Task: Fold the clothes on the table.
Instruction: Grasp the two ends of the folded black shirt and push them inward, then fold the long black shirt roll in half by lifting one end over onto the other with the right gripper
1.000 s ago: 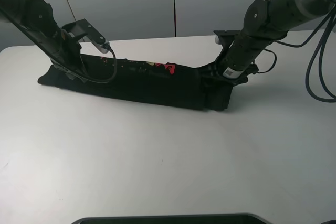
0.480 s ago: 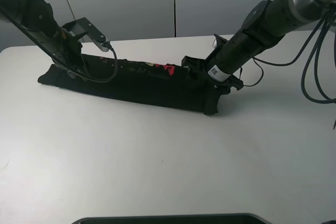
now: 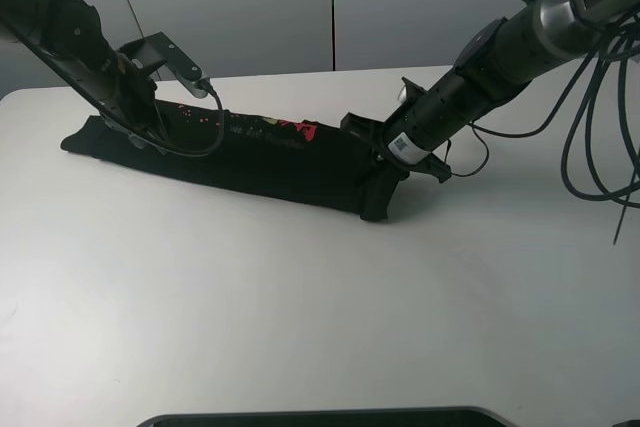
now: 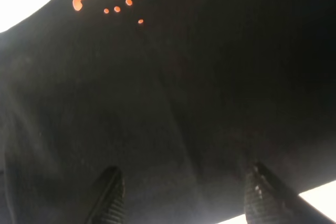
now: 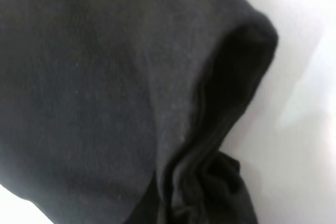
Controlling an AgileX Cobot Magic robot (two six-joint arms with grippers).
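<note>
A black garment [image 3: 260, 152] with a red print [image 3: 300, 130] lies as a long strip across the far part of the white table [image 3: 300, 297]. My left gripper [image 3: 140, 132] sits over its left end. In the left wrist view my left gripper [image 4: 184, 198] has its fingers [image 4: 107, 195] spread apart above the black cloth [image 4: 199, 77]. My right gripper [image 3: 380, 162] is at the garment's right end, which is bunched and pinched by it. The right wrist view shows folded black cloth [image 5: 94, 77] and white table; its fingers are hidden.
Dangling cables [image 3: 600, 97] hang from the right arm at the table's far right. A dark object's edge [image 3: 320, 417] lies along the near edge of the view. Grey wall panels stand behind the table.
My right gripper has moved left along the strip, carrying the garment's right end with it. The garment's left end has shifted slightly left. The left arm has barely moved.
</note>
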